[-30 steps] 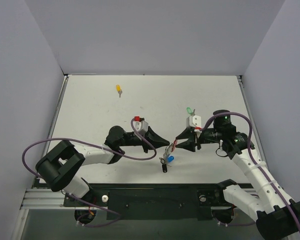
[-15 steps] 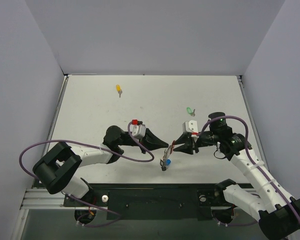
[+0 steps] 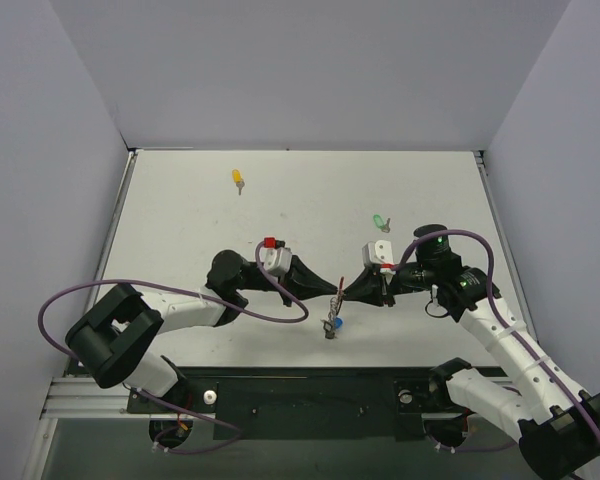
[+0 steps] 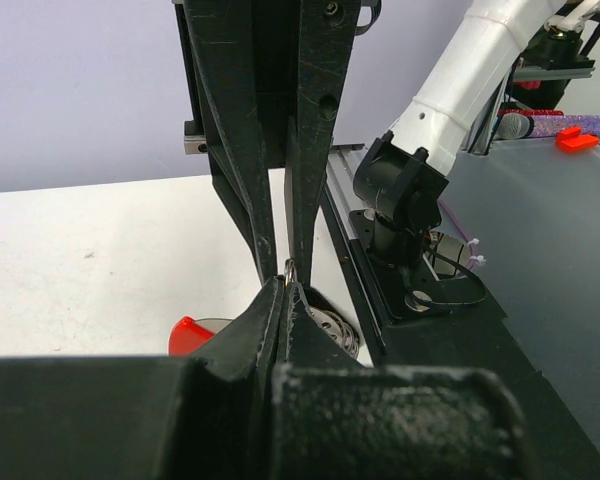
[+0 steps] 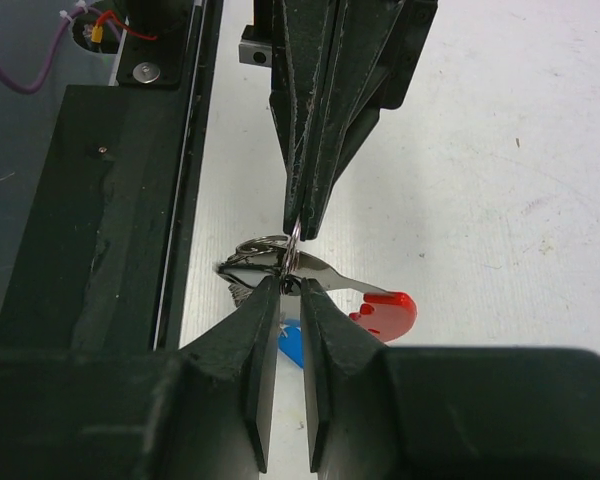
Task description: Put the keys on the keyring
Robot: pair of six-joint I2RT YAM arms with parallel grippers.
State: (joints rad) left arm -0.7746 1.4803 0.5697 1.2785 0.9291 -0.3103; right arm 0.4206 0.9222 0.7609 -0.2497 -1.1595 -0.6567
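Observation:
The keyring (image 3: 338, 300) hangs between both grippers near the table's front middle. My left gripper (image 3: 335, 291) is shut on its wire, seen edge-on as the keyring (image 4: 291, 268) at the left gripper (image 4: 285, 285) tips. My right gripper (image 3: 348, 293) meets it from the right. In the right wrist view the right gripper (image 5: 291, 285) has its jaws narrowed onto the keyring (image 5: 265, 245), beside its red tag (image 5: 388, 313). A blue piece (image 3: 335, 322) and a dark bit (image 3: 328, 334) dangle below. The yellow key (image 3: 238, 179) lies far back left. The green key (image 3: 379, 221) lies behind my right gripper.
A black rail (image 3: 310, 398) holding both arm bases runs along the table's near edge, just in front of the ring. Purple cables (image 3: 280, 312) loop off each wrist. Grey walls close in the table (image 3: 180, 230) at back and both sides.
My right gripper has moved left to the ring and narrowed its jaws onto it. My left gripper, still shut, stayed nearly in place with the ring.

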